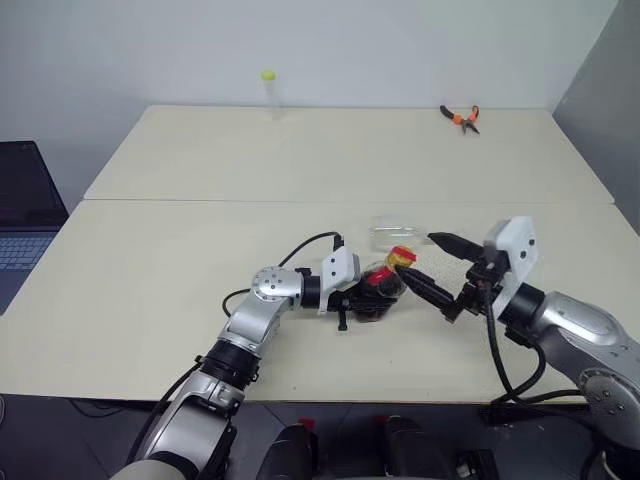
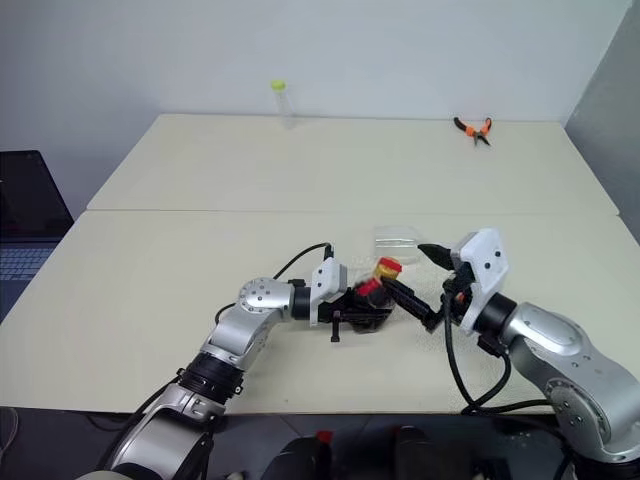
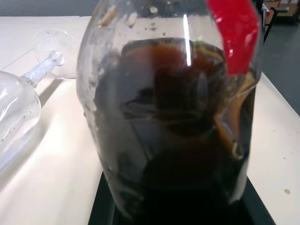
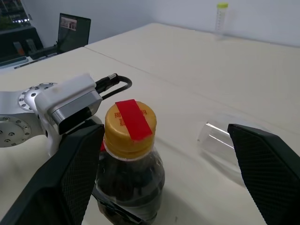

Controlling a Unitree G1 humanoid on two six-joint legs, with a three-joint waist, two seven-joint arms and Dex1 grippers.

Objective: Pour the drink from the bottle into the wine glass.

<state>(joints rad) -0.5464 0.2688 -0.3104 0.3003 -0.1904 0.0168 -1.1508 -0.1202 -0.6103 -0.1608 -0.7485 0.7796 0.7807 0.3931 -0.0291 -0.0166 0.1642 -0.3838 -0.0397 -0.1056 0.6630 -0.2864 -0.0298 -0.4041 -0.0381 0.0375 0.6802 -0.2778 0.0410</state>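
At the far left edge of the head views a laptop [image 1: 22, 215] sits off the table [image 1: 150, 290], dark screen up. The table is two pale slabs joined by a seam running across the upper middle of the frame; the left half of the near slab is bare, giving wide open room on that side. At the upper left of centre, close to the far edge, a thin clear tube [image 1: 269, 92] with a yellow-green cap stands upright, well apart from everything else. In the lower centre the left gripper [image 1: 362, 297] is clenched on the bottle [image 1: 380, 290], holding it upright by its bulbous body just above the tabletop; the yellow cap [image 4: 130, 128], with a red strip across its top, is on. The drink [image 3: 183, 140] fills the lower body as a dark brown mass, and the left wrist view shows droplets on the clear wall above it. Just behind and to the right of the bottle the wine glass [image 1: 396, 232] lies on its side on the table, and the left wrist view shows its stem and foot [image 3: 51, 51] stretched along the surface. To the right of the bottle the right gripper [image 1: 442, 270] stands spread wide and holds nothing, one finger [image 4: 61, 183] beside the bottle's body and the other [image 4: 267, 164] near the fallen glass. At the upper right, near the far edge, orange-handled pliers [image 1: 461, 117] lie alone with bare surface around them.
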